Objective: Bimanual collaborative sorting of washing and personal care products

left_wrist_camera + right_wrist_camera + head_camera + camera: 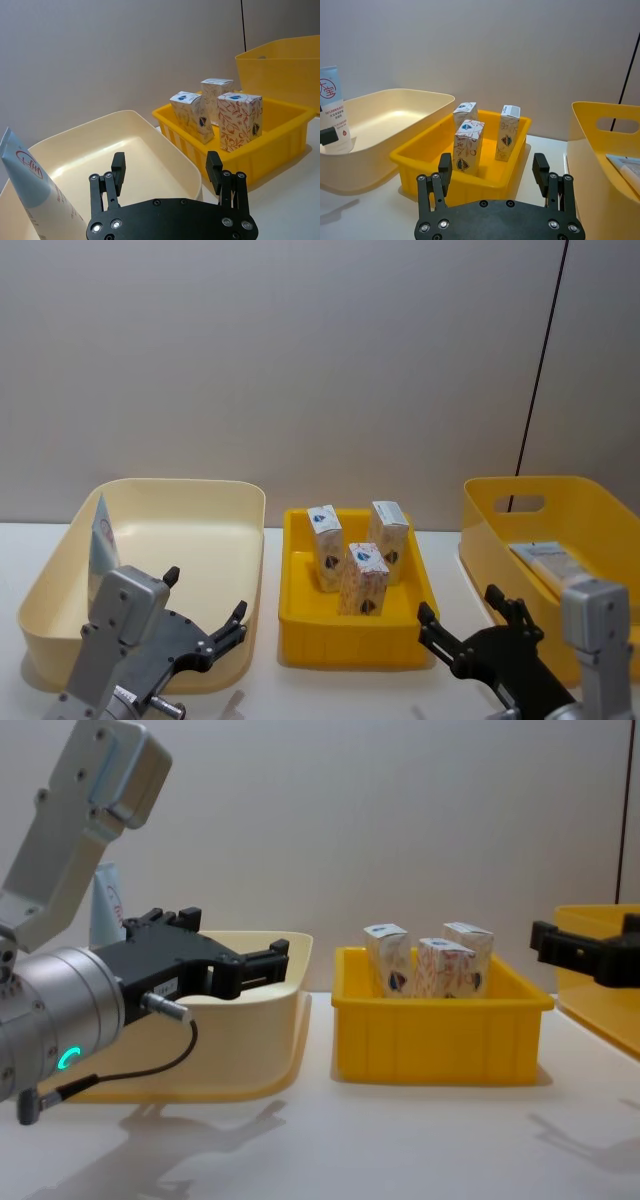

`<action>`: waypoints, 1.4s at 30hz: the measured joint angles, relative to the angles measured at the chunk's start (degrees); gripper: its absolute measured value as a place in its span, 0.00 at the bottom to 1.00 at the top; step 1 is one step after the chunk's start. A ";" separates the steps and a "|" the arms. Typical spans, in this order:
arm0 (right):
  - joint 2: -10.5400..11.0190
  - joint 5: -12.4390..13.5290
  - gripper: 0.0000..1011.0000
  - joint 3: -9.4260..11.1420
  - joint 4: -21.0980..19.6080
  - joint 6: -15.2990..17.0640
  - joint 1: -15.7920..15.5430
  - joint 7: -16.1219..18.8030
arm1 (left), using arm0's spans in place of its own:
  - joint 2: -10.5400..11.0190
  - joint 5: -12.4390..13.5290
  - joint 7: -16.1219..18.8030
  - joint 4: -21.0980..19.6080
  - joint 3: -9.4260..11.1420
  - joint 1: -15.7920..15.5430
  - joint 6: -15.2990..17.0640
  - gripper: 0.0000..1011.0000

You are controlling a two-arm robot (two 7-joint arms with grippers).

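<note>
A robot test lab, it seems: a white desk (445,558) against a plain grey wall (300,360), a thin black cable (540,370) hanging down it. A cream plastic bin (180,483), a shallow yellow plastic tray (350,628) and a deep yellow plastic bin (590,502) stand in a row.

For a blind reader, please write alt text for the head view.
Three white cartons sit in the yellow tray between a cream bin holding a pale-blue tube and a yellow bin. The left claw and right claw, both open, hover in front.
</note>
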 joint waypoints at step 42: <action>-9.88 -3.65 0.99 -4.95 21.44 11.15 20.92 0.20 | 0.00 0.00 -0.01 0.00 0.00 0.00 0.00 0.99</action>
